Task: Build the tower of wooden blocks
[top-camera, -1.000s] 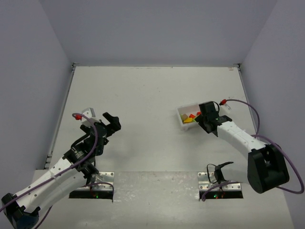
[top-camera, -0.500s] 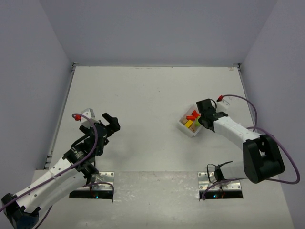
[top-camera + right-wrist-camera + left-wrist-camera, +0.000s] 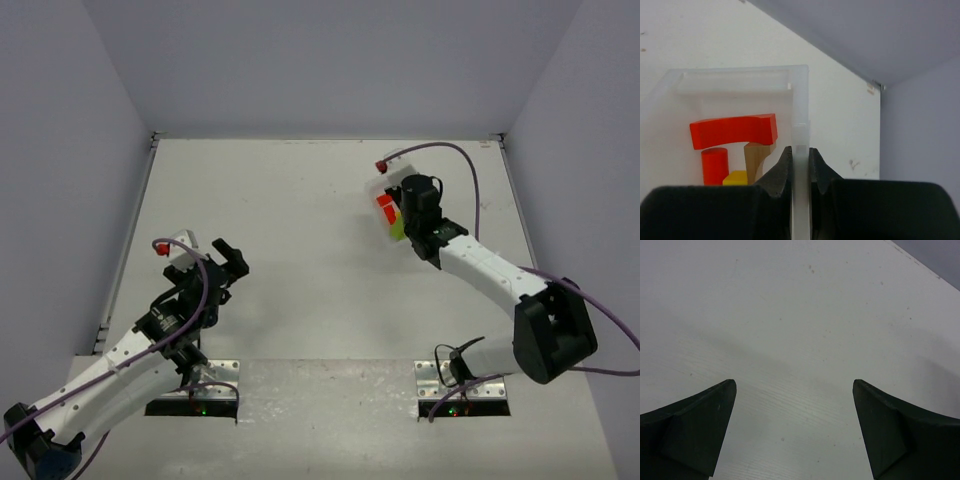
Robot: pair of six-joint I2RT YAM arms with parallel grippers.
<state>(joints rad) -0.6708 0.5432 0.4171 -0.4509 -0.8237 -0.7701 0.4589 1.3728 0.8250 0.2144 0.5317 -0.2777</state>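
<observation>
while your right claw pinches one wall of the white tray, the wood blocks lie inside it: a red arch, a red cylinder, a brown piece, a yellow one. your left claw hangs spread wide over the pale, lightly speckled desk. plain grey walls close the desk in on three sides.

Light: bright, even, diffuse
Shadows: soft, faint on worktop
Blur: right claw soft at 6 o'clock
</observation>
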